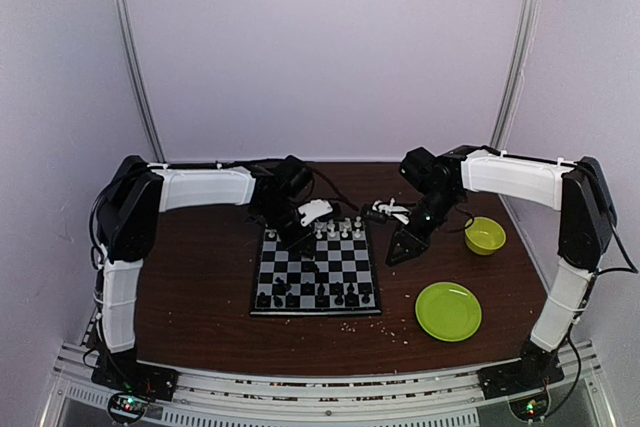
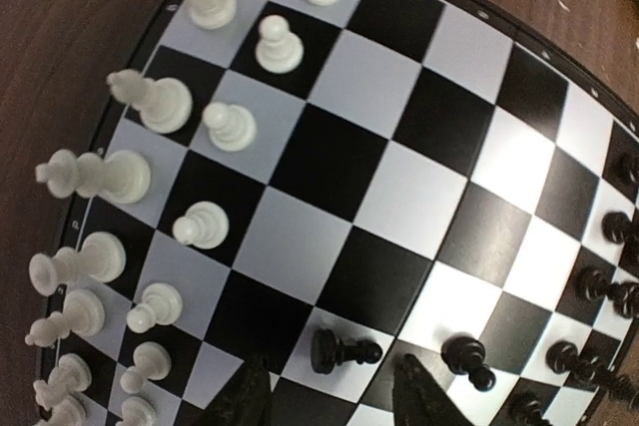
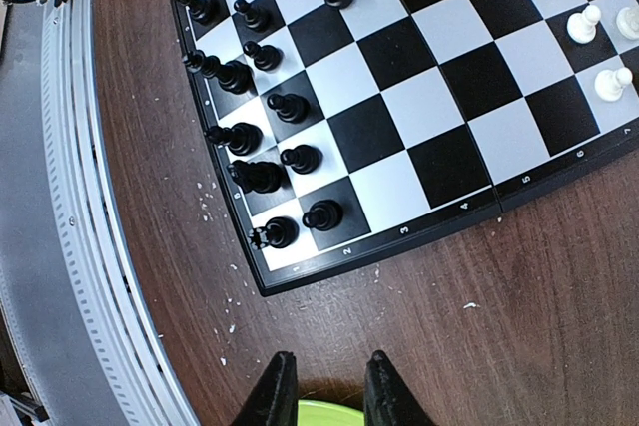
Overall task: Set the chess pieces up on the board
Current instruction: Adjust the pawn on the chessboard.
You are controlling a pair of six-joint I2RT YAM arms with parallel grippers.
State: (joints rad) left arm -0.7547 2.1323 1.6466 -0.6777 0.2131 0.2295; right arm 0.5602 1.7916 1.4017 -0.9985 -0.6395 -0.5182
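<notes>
The left gripper (image 2: 332,374) is hanging low over the chessboard (image 2: 399,177). Its jaws are spread wide and carrying nothing. A lone black pawn (image 2: 344,351) is lying on its side just ahead of the gap between them, apart from the black rows and nearer the middle of the board. I'm reading this as the tidying step of seeing that stray pawn to its home square. The next move would mean closing squarely on its narrow body, lifting it clear, and setting it down among close neighbours without toppling any.

The right gripper (image 3: 325,361) is waiting off the board's right side above the green plate (image 1: 448,310). Its fingers are only narrowly parted and it is holding nothing.

The board is lying mid-table between the arms, with the white men along its far edge and the black ones along the near edge.

Counting:
- There is one board, one plate and one green bowl (image 1: 484,235).
- Seven white pawns (image 2: 230,127) are showing in the left wrist view, with seven or eight taller white men behind them. The corner is crowding too tightly for me to be sure.
- At least five pawns of the black pawn row (image 3: 300,159) are lining up cleanly from the corner in the right wrist view. Beyond that I cannot tell.
</notes>
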